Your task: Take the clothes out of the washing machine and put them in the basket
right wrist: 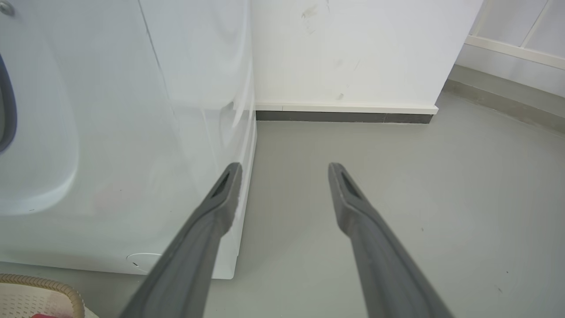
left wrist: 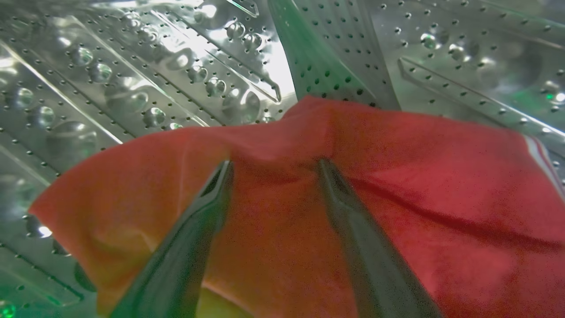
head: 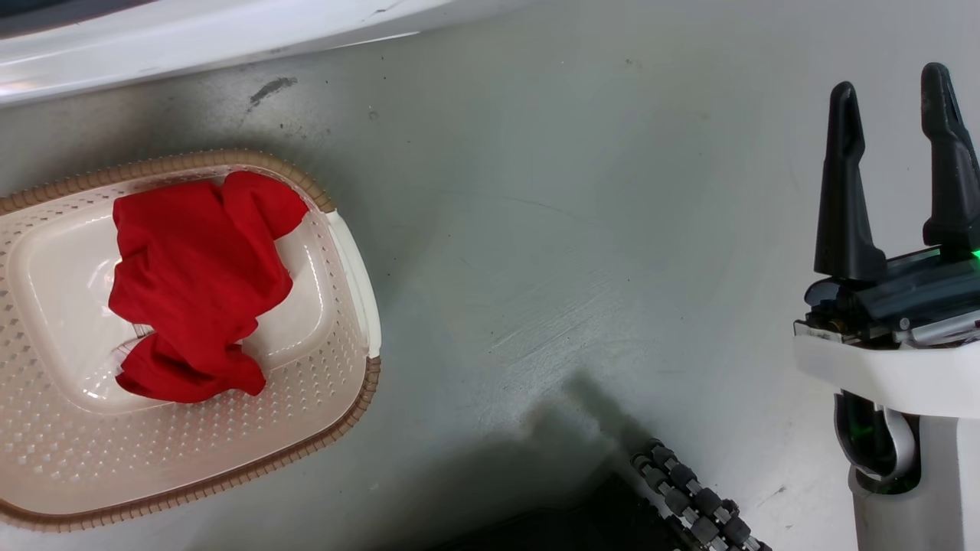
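The red garment [left wrist: 441, 198] lies across the lower half of the left wrist view, heaped against the perforated steel drum [left wrist: 132, 66] of the washing machine [right wrist: 132, 110]. The left gripper [left wrist: 276, 164] has its jaws spread, both tips set at a raised fold of the cloth. The step in hand looks to be the pinch. Closing squarely on that ridge, deep enough to trap more than a thin edge, should stop the soft fabric slipping free. Lifting before drawing back would help it clear the drum's paddle [left wrist: 326, 53]. The cloth is bright red, matte, limp and creased, with a white stripe [left wrist: 536, 150] at its right edge. At the left of the head view another red garment [head: 191, 283] sits crumpled in the cream basket [head: 337, 383] on the grey floor [head: 574, 229]. The right gripper [head: 888, 80], at the right edge, stands spread and empty.
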You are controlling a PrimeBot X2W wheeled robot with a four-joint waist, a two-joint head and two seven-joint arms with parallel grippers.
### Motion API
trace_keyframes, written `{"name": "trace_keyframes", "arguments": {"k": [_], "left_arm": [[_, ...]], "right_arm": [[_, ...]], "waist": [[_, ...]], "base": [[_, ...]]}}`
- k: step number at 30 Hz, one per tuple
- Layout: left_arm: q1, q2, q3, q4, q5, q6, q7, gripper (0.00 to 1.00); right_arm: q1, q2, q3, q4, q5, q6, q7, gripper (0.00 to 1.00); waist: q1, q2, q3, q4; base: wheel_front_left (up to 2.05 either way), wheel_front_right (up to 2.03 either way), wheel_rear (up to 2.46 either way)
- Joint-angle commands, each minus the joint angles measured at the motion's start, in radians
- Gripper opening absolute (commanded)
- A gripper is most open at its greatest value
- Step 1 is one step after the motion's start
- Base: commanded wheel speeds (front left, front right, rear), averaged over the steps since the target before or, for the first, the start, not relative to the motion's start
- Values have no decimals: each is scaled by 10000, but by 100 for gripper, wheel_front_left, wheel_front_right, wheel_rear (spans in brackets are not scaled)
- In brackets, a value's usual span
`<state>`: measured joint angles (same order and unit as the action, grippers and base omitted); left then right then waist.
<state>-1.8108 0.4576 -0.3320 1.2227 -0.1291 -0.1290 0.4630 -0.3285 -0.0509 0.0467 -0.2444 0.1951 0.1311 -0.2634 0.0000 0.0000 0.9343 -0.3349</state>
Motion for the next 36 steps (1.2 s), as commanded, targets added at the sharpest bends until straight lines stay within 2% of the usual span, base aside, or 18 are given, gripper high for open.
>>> {"name": "trace_keyframes", "arguments": {"k": [1, 6, 7, 8, 11, 18, 25, 36], "left_arm": [[367, 119, -57, 299, -54, 33, 9, 100], [534, 106, -155, 484, -109, 24, 141, 100], [552, 92, -168, 504, -145, 21, 189, 62], [563, 73, -185, 520, -152, 18, 194, 0], [594, 58, -258, 545, -195, 10, 197, 0], [545, 194, -487, 278, -220, -5, -728, 0], [849, -120, -721, 15, -663, 0, -1985, 0], [2287, -526, -1412, -94, -1475, -2, -3808, 0]], "right_arm": [[-103, 13, -47, -62, 57, -7, -20, 100], [-159, 13, -109, -30, 81, -7, -20, 100], [-163, 13, -103, -17, 84, -7, -20, 100], [-165, 13, -90, -11, 84, -7, -20, 100], [-172, 13, -86, 1, 83, -7, -20, 100], [-154, 12, -146, 94, -19, -7, -20, 100], [-26, 10, -60, 312, -256, -7, -20, 100], [407, 10, 26, 666, -616, -7, -20, 100]], "waist": [[0, 0, 69, 0], [0, 0, 142, 38], [0, 0, 139, 43], [0, 0, 134, 48], [0, 0, 115, 61], [0, 0, -141, 203], [0, 0, -863, 536], [0, 0, -2288, 1029]], "base": [[0, 0, 0], [0, 0, 0], [0, 0, 0], [0, 0, 0], [0, 0, 0], [0, 0, 0], [0, 0, 0], [0, 0, 0]]}}
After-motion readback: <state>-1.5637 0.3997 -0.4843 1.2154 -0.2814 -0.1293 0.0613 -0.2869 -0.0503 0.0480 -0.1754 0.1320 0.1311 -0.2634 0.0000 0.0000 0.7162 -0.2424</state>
